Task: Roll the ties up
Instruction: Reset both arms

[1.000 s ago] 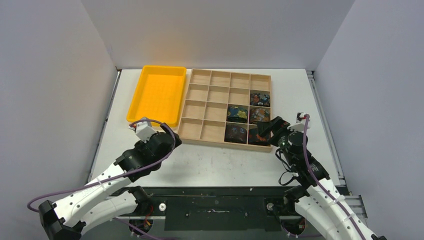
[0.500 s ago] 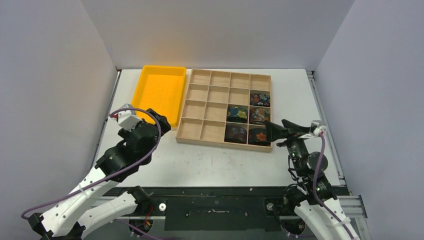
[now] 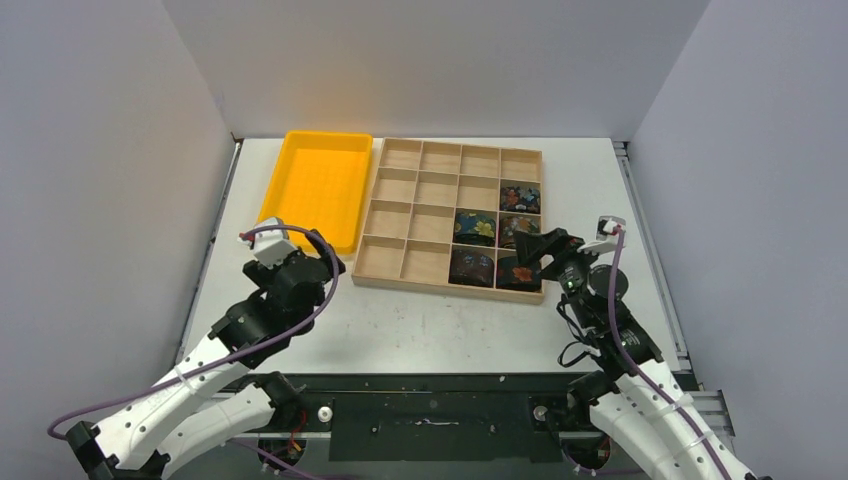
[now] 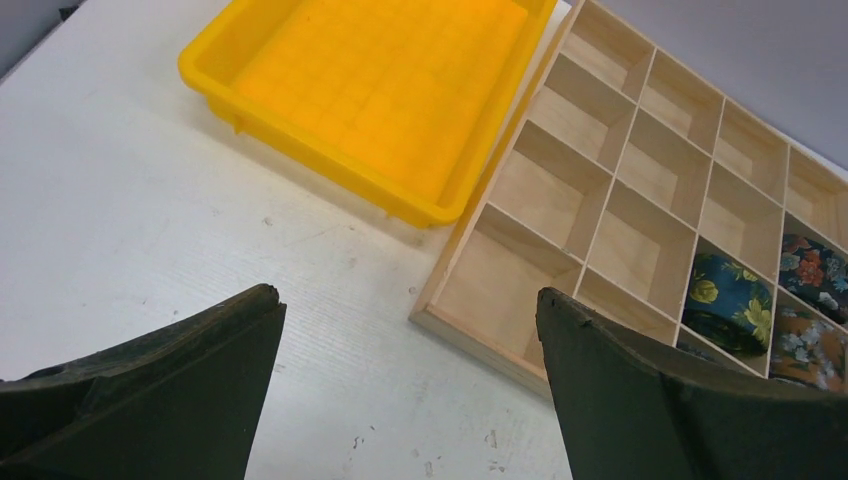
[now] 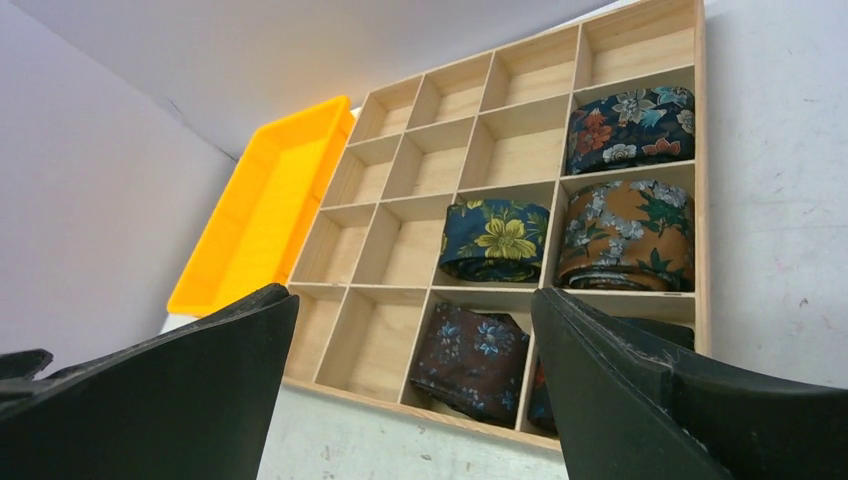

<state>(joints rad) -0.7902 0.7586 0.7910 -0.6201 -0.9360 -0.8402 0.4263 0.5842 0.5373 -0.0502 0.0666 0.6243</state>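
Inside the wooden tray (image 3: 420,281), the ties (image 3: 475,228) sit coiled, one per cell: three in the rightmost column and two in the next. The left gripper (image 4: 405,293) and the right gripper (image 5: 415,293) hover near the tray's front corners, jaws spread wide, holding nothing.

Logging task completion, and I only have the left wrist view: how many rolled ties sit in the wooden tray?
Observer: Five rolled ties, all in the wooden tray's two rightmost columns.
Operator: Any tie lying unrolled on the table?
Observer: None shows on the table from overhead.
Operator: Right jaws holding something?
Observer: No, open and empty, above the tray's near right corner.
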